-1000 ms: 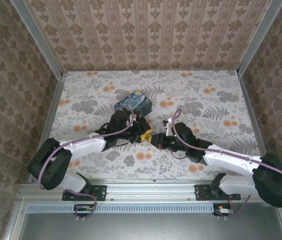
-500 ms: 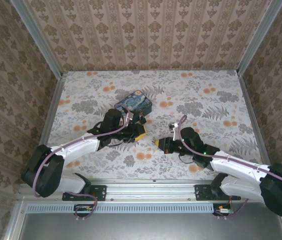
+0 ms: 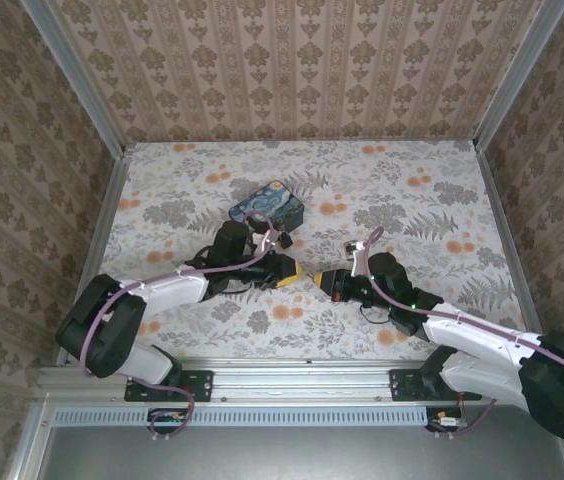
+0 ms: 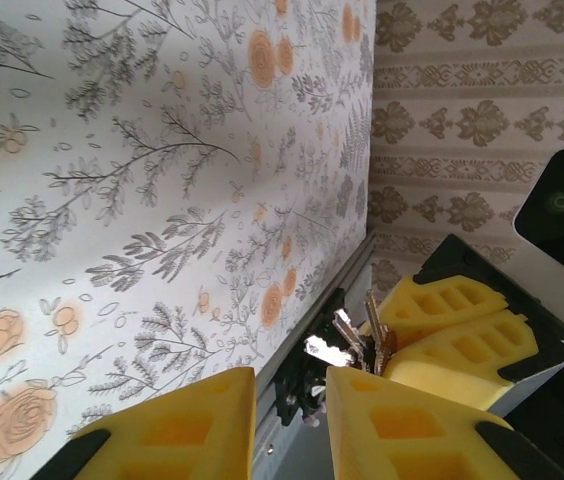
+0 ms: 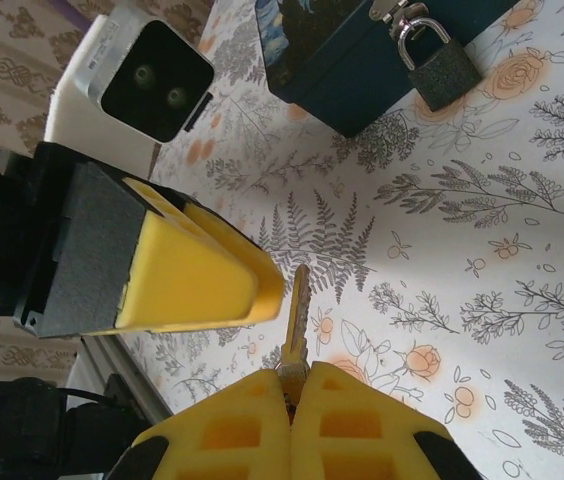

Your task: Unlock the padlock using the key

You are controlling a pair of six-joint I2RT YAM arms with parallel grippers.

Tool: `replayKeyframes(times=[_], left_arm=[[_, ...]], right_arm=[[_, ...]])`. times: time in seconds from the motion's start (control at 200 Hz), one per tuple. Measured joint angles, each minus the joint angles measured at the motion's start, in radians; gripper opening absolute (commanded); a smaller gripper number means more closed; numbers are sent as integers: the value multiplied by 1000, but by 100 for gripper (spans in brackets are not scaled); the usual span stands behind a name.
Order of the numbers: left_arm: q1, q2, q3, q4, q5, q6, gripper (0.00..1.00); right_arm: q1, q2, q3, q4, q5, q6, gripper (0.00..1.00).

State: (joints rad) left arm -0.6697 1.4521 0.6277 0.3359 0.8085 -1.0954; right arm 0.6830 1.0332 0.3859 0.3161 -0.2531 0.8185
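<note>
Padlock [image 5: 432,65]: shackle closed, hanging from the hasp of the blue tin [image 5: 342,75], far of both grippers (not yet unlocked). Key [image 5: 297,305]: pinched in right gripper [image 5: 290,385], well apart from the padlock; left gripper [image 4: 290,400] slightly spread, empty. Outstanding, by judgement: insertion and turn.

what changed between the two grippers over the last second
Close together a second ago, they drew apart, and have now closed in again: the left gripper slid right, the right gripper hardly moved, tips nearly meeting. The right one pinches the key. The tin stayed put.
</note>
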Motion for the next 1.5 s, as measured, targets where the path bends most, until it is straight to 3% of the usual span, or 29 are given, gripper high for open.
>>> replayKeyframes(times=[0.57, 0.935, 1.035, 1.075, 1.11, 1.145, 1.33, 1.5], left_arm=[[-17, 40, -20, 175, 27, -103, 21], [-16, 72, -34, 284, 25, -191, 8], [-13, 75, -34, 301, 27, -196, 0], [-12, 75, -34, 302, 34, -188, 0], [-11, 72, -33, 282, 40, -157, 0], [-9, 68, -30, 244, 44, -120, 0], [-25, 26, 140, -267, -20, 266, 0], [-24, -12, 185, -396, 3, 479, 0]], right_arm=[[0, 26, 0, 72, -17, 50, 0], [-9, 56, 0, 105, -17, 76, 0], [-10, 64, -1, 101, -17, 80, 21], [-13, 64, -1, 100, -17, 77, 36], [-18, 64, -1, 94, -17, 80, 47], [-24, 63, -1, 83, -17, 76, 52], [-106, 11, -2, -32, -13, 24, 52], [-127, -19, -2, -55, -78, -47, 51]])
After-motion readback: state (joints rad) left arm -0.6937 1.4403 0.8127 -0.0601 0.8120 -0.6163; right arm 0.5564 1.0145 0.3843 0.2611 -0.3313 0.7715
